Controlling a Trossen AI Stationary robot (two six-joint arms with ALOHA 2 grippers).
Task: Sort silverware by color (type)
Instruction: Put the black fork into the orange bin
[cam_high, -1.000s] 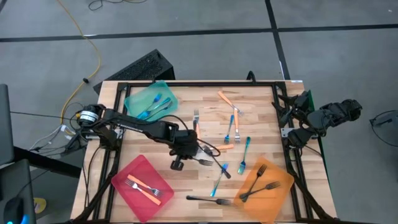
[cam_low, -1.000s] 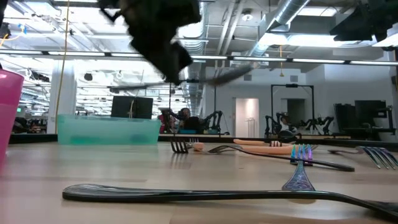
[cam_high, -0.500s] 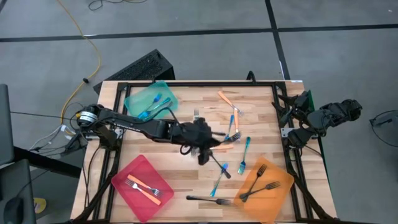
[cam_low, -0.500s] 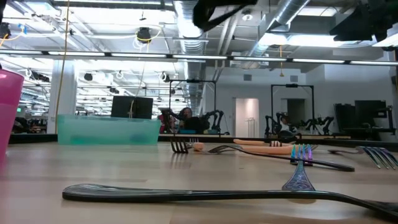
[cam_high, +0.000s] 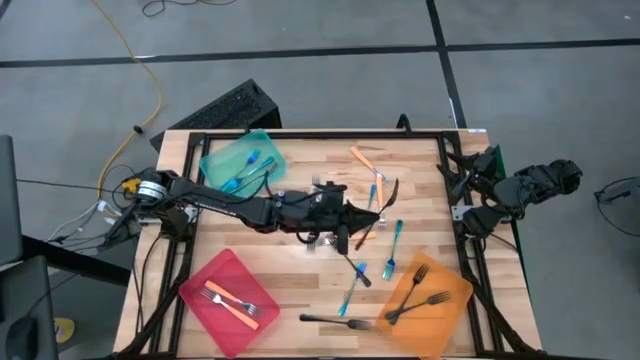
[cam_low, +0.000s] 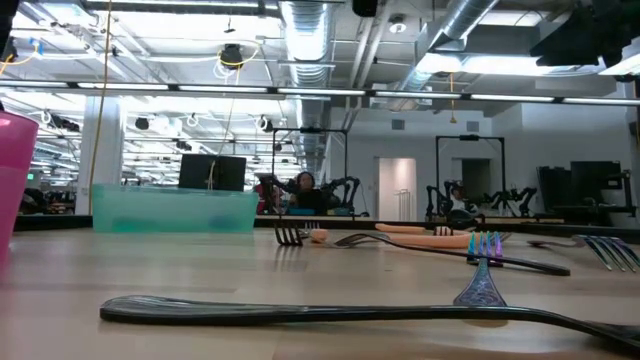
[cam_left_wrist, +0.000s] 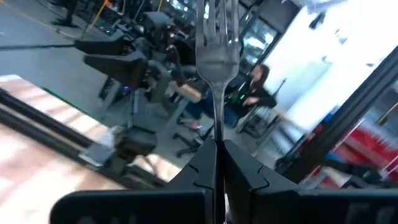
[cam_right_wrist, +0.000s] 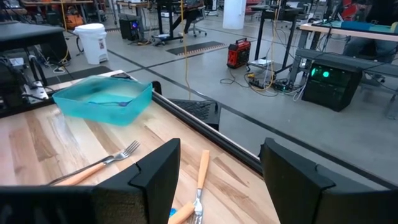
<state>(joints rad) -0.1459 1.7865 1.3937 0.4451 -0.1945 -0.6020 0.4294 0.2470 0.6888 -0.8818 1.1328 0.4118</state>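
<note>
left gripper (cam_left_wrist: 217, 165) clenched on a slim all-black fork (cam_left_wrist: 216, 56)
fork's long axis runs crosswise to the fingertips, tines pointing away; right gripper (cam_right_wrist: 221, 165), jaws spread, waits off the table's edge.

bare wood (cam_high: 300, 172) behind, scattered forks (cam_high: 372, 262) ahead

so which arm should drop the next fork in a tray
Left, probably: its pincer is shut on a dark metal fork above mid-table. The right pincer, open and empty, sits parked at the table's right edge.
</note>
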